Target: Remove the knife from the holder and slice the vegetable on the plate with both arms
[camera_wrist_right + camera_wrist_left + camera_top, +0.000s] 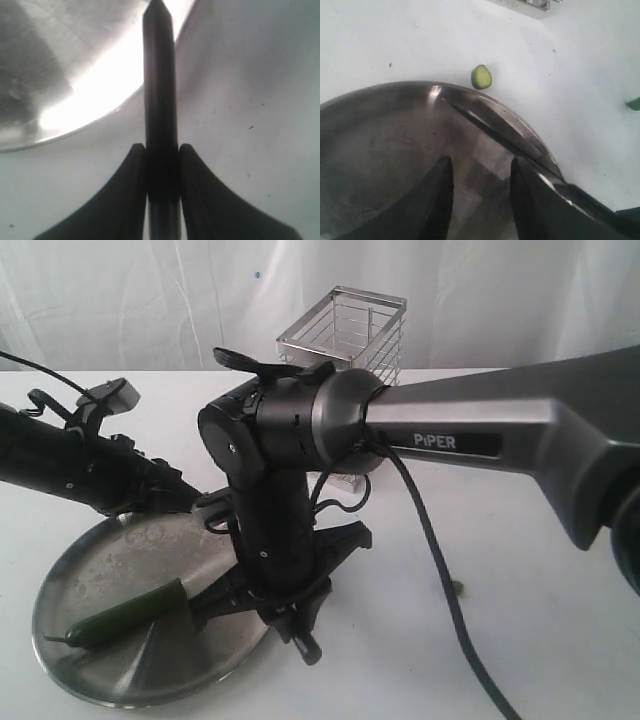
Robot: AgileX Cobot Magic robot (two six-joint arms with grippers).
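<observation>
The plate (110, 680) lies at the front left with the vegetable (125, 615) on it, stem end to the left. My right gripper (161, 150) is shut on the knife (160, 75) at its black handle, beside the plate's rim (75, 130). In the exterior view this gripper (268, 612) hangs at the plate's right edge, and its arm hides most of the knife. The dark blade (490, 130) crosses the plate (380, 130) in the left wrist view. My left gripper (480, 162) is open above the plate with nothing between its fingers (440, 200). The holder (345, 332) stands at the back.
A round green slice (481, 76) lies on the white table just past the plate's rim. Another green piece (458, 587) sits on the table to the right. The right arm's grey PiPER link (470, 430) and its cable (440, 570) span the middle.
</observation>
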